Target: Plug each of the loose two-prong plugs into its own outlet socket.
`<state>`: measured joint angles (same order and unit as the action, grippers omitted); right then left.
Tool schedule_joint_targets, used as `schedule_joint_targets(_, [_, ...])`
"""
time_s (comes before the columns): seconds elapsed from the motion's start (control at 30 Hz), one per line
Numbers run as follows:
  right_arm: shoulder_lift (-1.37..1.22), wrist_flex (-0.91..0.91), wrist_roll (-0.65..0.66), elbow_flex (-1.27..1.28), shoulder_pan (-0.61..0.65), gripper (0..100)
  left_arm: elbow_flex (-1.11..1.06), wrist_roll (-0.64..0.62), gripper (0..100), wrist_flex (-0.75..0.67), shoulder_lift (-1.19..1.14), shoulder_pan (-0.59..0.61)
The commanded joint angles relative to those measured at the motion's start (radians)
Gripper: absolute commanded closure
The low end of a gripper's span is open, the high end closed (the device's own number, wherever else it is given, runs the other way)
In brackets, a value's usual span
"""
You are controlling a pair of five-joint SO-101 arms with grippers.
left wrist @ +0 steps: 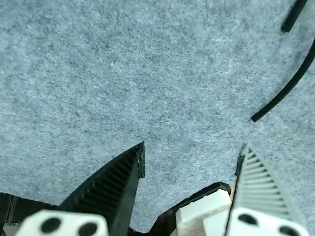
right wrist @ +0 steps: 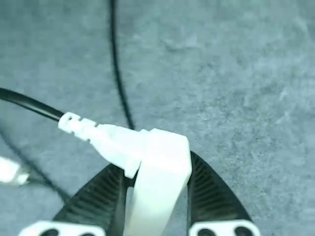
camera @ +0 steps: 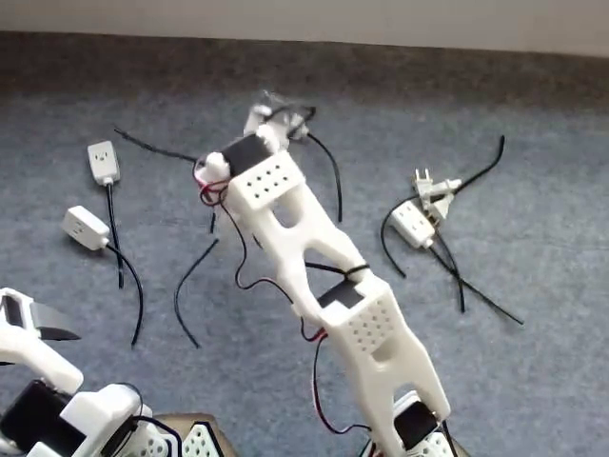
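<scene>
One white block point(right wrist: 160, 169), perhaps a plug, pinched by right tool point(right wrist: 155, 164); left tool point(left wrist: 193, 146) spread.

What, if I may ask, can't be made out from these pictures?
- Right wrist view: the white piece in the right gripper turns its end faces away, so plug or socket is unclear.
- High view: blur and cords obscure that gripper's tip.
- High view: the plug and the socket beside it are too small to tell whether they touch.

grey carpet point(camera: 533, 95) covers the whole surface, with a pale wall strip point(camera: 381, 19) along its far edge
</scene>
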<state>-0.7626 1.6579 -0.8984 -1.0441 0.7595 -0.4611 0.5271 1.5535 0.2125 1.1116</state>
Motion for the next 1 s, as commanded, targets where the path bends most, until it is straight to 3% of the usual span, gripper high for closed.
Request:
schedule_joint_targets(0.0, [0.214, 0.105, 0.269, -0.266, -0.041, 93.6, 0.010, 0.002, 70, 0.000, 0.035, 0.005])
schedule_joint_targets(0.1, [0.366, 0.099, 0.445, -0.191, -0.120, 93.6, 0.010, 0.002, 70, 0.002, 0.035, 0.004])
schedule_joint_targets(0.27, [0.545, 0.044, 0.615, -0.093, -0.354, 93.6, 0.010, 0.002, 70, 0.002, 0.036, 0.010])
schedule_joint_targets(0.5, [0.553, -0.150, 0.810, -0.085, -0.641, 93.6, 0.010, 0.003, 70, 0.003, 0.036, 0.010])
schedule_joint_targets(0.73, [0.346, -0.460, 0.944, -0.085, -0.687, 93.6, 0.021, 0.005, 70, 0.002, 0.038, 0.010])
schedule_joint_targets(0.97, [0.061, -0.868, 0.956, -0.094, -0.687, 93.2, 0.033, 0.002, 70, 0.029, 0.038, 0.024])
